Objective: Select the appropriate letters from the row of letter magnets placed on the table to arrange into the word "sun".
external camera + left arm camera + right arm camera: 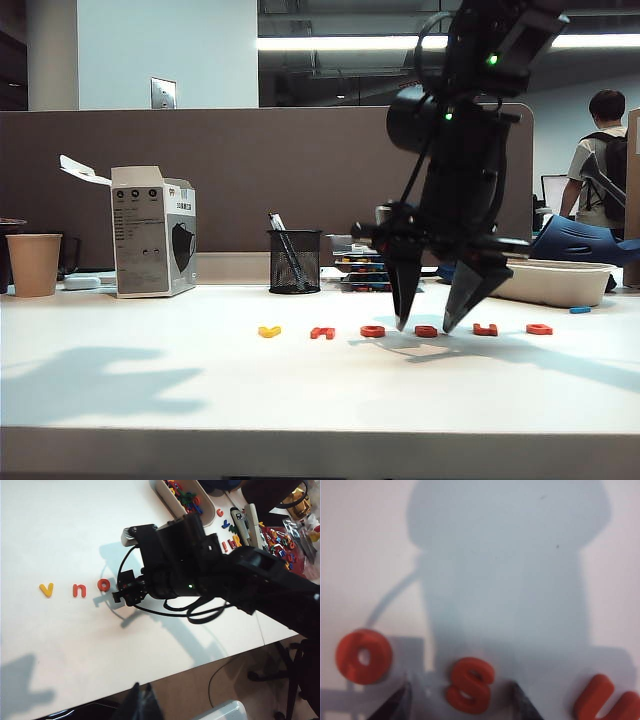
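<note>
Black and spread wide, the right gripper [433,325] straddled the s [469,685] in the row of letter magnets [404,330] on the table [300,390], holding nothing. The letter's long axis ran along the gap between the fingertips [395,705], not across it. Closing off-centre could skid the thin s or nudge the neighbouring o [364,656] and u [606,700]. The left gripper [137,706] hung off the table; it was closed on nothing

Open right gripper [460,700] astride s [469,685]; o [364,656] and u [607,700] just outside fingertips; bare table [300,390] toward front edge.
</note>
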Tool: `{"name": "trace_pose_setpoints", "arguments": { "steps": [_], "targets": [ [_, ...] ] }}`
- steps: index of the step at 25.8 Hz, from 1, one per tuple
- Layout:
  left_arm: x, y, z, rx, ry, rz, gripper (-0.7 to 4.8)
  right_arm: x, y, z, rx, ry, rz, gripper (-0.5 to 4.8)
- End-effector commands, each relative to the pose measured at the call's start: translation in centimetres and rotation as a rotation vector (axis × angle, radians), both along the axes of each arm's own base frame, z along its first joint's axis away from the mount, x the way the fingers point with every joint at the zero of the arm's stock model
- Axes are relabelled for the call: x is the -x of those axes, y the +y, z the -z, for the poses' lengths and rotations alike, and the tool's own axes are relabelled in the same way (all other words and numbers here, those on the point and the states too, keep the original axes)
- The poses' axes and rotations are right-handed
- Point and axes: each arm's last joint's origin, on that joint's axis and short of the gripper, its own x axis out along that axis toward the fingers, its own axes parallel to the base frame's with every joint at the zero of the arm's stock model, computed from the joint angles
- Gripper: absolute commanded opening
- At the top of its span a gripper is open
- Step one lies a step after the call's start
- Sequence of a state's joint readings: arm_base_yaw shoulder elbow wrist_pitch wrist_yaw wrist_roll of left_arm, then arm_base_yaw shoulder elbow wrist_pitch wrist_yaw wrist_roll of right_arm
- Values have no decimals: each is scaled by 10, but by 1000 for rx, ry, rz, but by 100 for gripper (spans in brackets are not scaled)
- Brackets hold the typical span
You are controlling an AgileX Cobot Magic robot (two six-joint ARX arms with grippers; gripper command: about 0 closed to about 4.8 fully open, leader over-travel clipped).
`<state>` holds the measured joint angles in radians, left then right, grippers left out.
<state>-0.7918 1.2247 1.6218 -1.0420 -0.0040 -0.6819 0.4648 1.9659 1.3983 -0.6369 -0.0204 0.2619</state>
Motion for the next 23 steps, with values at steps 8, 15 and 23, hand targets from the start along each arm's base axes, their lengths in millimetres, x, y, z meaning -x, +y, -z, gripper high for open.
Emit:
{"name": "trace_pose_setpoints", "arguments": {
  "steps": [8,15,23],
  "targets": [
    [1,1,-1,-8,-20,12,-5,-1,1,1,21,-18,35,200],
    [1,1,-1,-8,-21,13,-5,-2,1,5,32,-9,37,200],
    [1,1,-1,-9,-21,13,-5,1,5,17,57,43,23,198]
  ]
}}
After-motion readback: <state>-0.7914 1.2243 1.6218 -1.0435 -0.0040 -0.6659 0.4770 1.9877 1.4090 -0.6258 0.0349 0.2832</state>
